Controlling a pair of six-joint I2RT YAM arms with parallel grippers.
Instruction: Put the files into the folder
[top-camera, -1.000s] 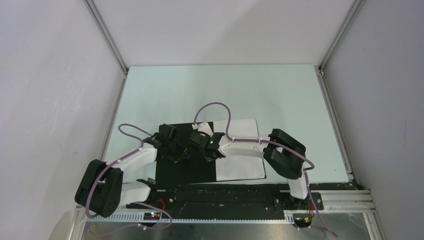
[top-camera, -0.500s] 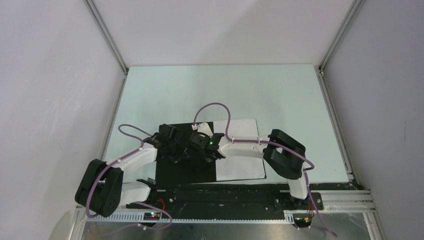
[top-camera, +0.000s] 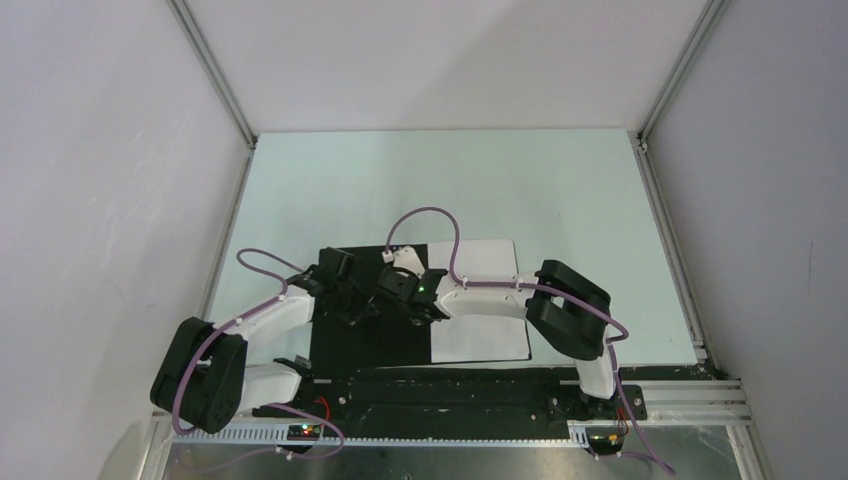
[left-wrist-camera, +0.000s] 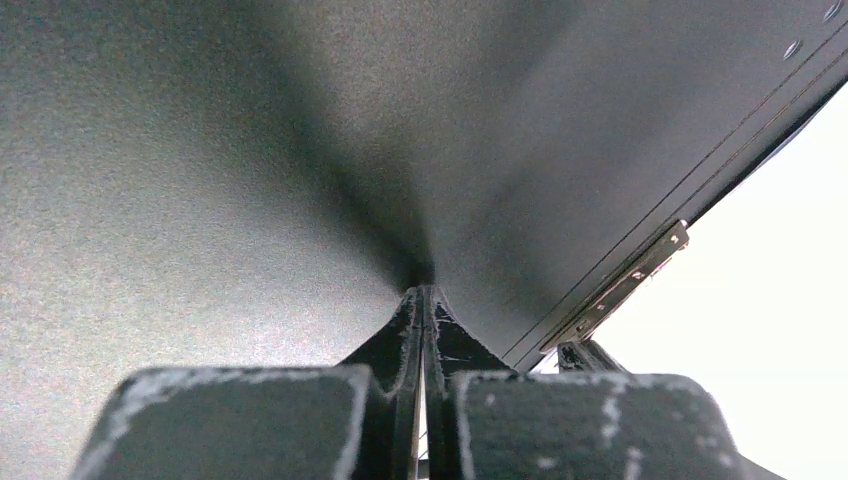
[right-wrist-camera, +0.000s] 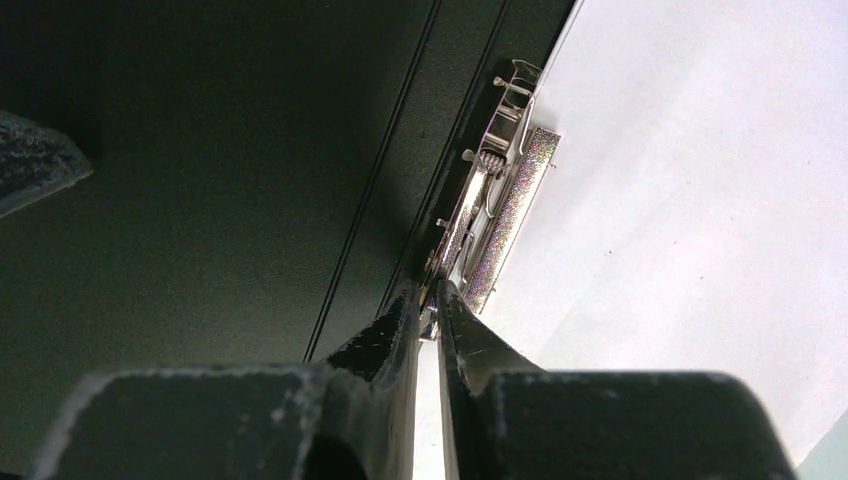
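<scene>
Folder (top-camera: 370, 345) is lying open and flat on the surface (top-camera: 450, 190), near the arm bases, black inside up. Files (top-camera: 488, 338) are lying as a white stack on its R half, edge just beside the metal spine clip (right-wrist-camera: 500, 210); no. of sheets can't be told.

L hand (left-wrist-camera: 422, 295) is being pressed onto the black L panel, fingers tight together, nothing betw. them. R hand (right-wrist-camera: 428, 300) is being held at the clip's near end, fingers almost together w/ only a thin slit. Whether the lever is being pinched or just pushed can't be told.

Progress, as judged: late stage, sheets already seated inside. Prob. left: paper edge to be secured by the clip (unclear if it's under it yet), then cover to be folded shut.
</scene>
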